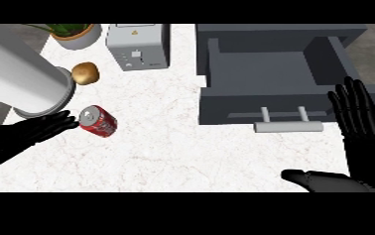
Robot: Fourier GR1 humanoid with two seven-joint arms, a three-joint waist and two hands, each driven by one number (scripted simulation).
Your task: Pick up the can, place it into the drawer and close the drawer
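The can (98, 121) stood upright on the white marbled counter (176, 145), left of centre, its silver top w/ pull tab turned up. Body was red w/ some white marking along the side, too small to read. It looked undented.

Left hand came in from the lower left edge, black fingers stretched out fairly straight toward the can, fingertips (67, 117) just beside the silver top, maybe touching; couldn't tell for sure. Nothing was held, hand was spread rather than curled.

Right hand (354, 125) showed at the right edge, fingers straight and pointing up, thumb (307, 177) sticking out to the left lower down. Wide, holding nothing, resting just beside the drawer's right front corner.

The drawer (271, 102) was dark grey and pulled out of its cabinet, inside visible from above, nothing seen in it. A pale bar handle (288, 126) on two posts stuck out from the front. Can and drawer were well apart, w/ bare counter between.

Behind the can, near it: a brownish-gold roundish thing (86, 73), and a big white cylinder (29, 80) looming in at the left. Further back, a grey boxy appliance (138, 45) and a potted plant (73, 33) at the far-left corner.
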